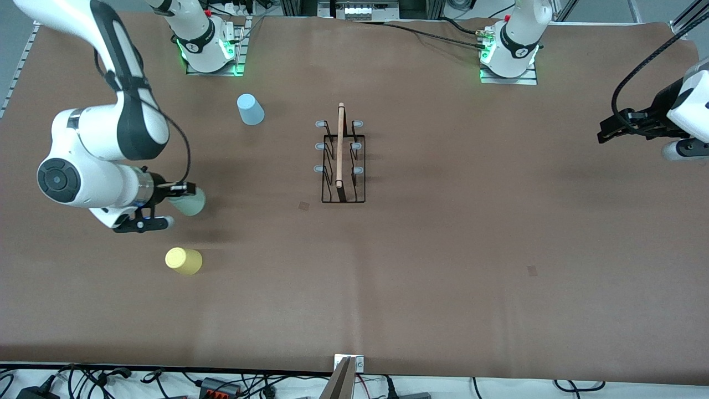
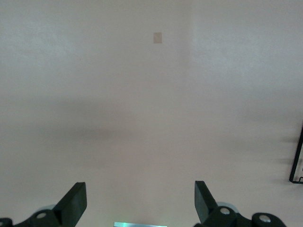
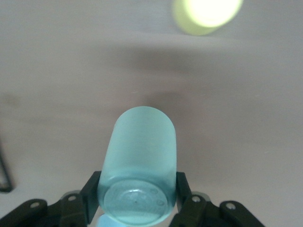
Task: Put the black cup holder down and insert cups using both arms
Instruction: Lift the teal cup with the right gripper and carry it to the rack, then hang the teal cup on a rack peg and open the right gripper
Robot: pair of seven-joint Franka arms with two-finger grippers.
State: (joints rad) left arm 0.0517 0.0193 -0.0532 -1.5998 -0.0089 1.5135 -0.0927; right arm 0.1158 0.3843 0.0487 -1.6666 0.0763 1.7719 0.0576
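Fingers of my right gripper (image 3: 137, 198) are clamping the mint green cup (image 3: 140, 165) over the table (image 1: 443, 249); my left gripper (image 2: 139, 203) is waiting, jaws spread.

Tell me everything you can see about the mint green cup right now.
The mint green cup is a small, plain, handleless tumbler of translucent-looking plastic, tapered toward its flat, closed base. The right gripper is shut on it, one finger pressing each side near the base. It is held upside down with the base toward the wrist. It is over the table toward the right arm's end, with the yellow cup nearby.
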